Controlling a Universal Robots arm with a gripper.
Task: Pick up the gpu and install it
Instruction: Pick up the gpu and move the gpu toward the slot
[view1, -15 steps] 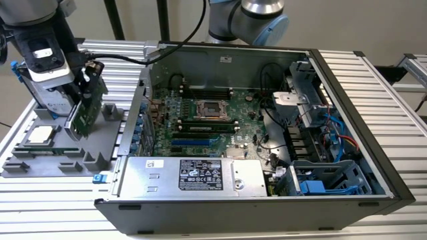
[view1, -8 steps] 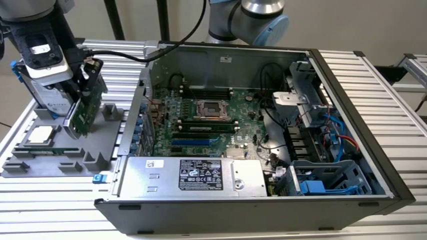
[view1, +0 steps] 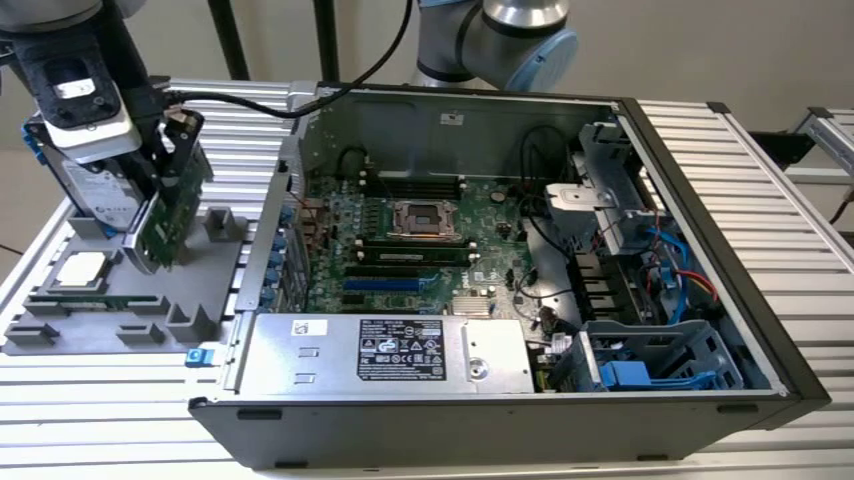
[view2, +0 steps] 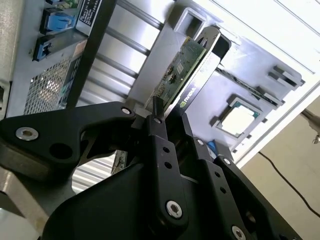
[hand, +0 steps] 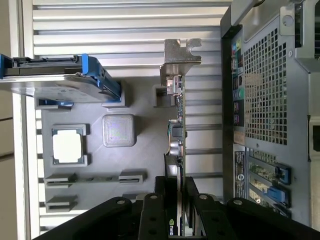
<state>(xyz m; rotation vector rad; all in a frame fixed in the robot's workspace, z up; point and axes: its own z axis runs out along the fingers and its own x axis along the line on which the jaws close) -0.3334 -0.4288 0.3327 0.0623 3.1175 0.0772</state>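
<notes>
Gripper is pinched shut on the flat faces of the gpu, holding nothing else. The card stands on edge over the grey tray, at the exterior view's left of the open case. Its long axis is near level, with the silver bracket end pointing to the back of the exterior view, away from the claw; can't tell if it touches the tray. The tray also holds an upright hard drive and a square chip in a pocket; the case holds the motherboard.
</notes>
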